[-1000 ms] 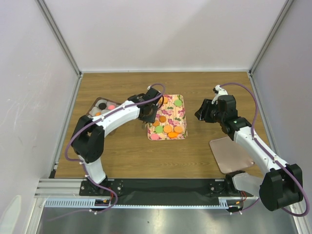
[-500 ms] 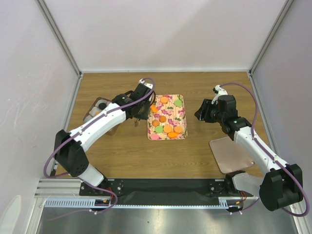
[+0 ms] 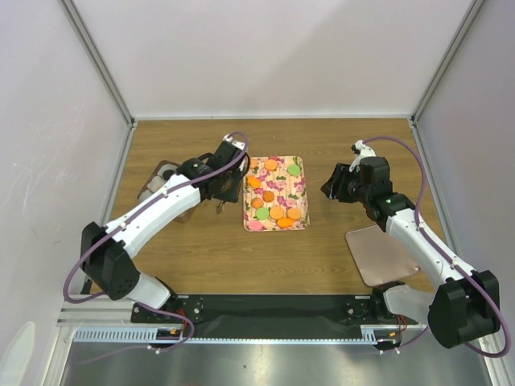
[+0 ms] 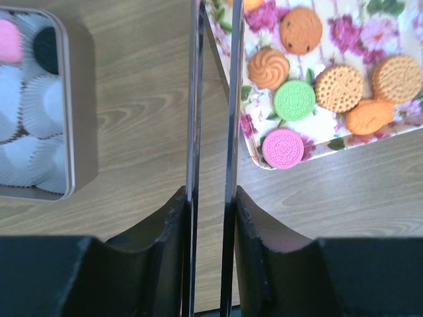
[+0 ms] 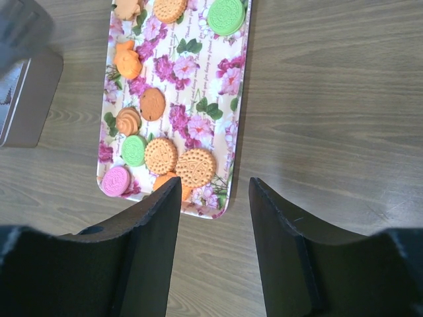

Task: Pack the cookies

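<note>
Several cookies (image 3: 278,212), orange, green and pink, lie on the floral tray (image 3: 294,183) in mid-table. They also show in the left wrist view (image 4: 294,99) and the right wrist view (image 5: 161,156). A pink cookie (image 4: 8,39) and a black cookie (image 4: 45,49) sit in white paper cups in the tin (image 4: 67,132) at the left. My left gripper (image 4: 210,195) is shut on thin metal tongs (image 4: 193,99), whose blades stand slightly apart over bare wood between tin and tray. My right gripper (image 5: 215,188) is open and empty, above the table just right of the middle of the tray's right edge.
The tin (image 3: 158,170) lies left of the tray, partly under my left arm. Its flat lid (image 3: 382,256) lies at the near right beside the right arm. White walls and metal posts close in the table on three sides.
My left arm has swung left, carrying the tongs from over the tray's left edge to the gap between tin and tray. The right arm has not moved.
</note>
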### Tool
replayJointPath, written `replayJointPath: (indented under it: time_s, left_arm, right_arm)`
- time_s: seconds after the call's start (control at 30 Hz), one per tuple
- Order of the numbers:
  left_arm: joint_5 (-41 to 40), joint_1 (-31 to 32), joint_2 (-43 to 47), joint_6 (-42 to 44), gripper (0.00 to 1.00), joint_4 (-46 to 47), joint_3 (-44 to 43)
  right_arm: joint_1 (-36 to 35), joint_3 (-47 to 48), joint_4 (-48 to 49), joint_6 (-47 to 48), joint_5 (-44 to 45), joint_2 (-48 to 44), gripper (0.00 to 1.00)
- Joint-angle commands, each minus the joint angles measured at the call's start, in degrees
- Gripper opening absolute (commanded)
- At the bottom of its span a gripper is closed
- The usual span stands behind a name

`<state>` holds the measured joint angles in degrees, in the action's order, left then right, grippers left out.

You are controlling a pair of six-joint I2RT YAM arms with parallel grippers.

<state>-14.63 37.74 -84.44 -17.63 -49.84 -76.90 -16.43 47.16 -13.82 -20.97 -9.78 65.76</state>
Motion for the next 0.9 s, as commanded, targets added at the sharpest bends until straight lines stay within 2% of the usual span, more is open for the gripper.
replayJointPath:
  time_s: [0.0,0.07,0.13,0.57,0.87]
  left_arm:
    - [2.94,-0.29,-2.21,0.41,0.37,1.5,1.23]
    - [4.43,-0.29,-2.74,-0.39,0.43,2.99,2.63]
    - [5.31,-0.29,-3.09,-0.83,0.44,3.87,3.34]
    - [7.6,0.06,-7.48,-2.85,0.48,7.13,5.27]
    - [9.18,0.93,-3.54,-1.09,0.48,6.34,7.47]
  right_arm:
    - [0.17,0.39,1.17,-0.21,-0.15,-1.6,0.52]
    - [0.17,0.48,1.17,-0.12,-0.24,-1.51,0.52]
    - [0.17,0.48,1.17,-0.12,-0.24,-1.51,0.51]
    - [0.17,0.39,1.08,-0.12,-0.15,-1.42,0.51]
    - [0.17,0.39,1.17,-0.03,0.03,-1.42,0.51]
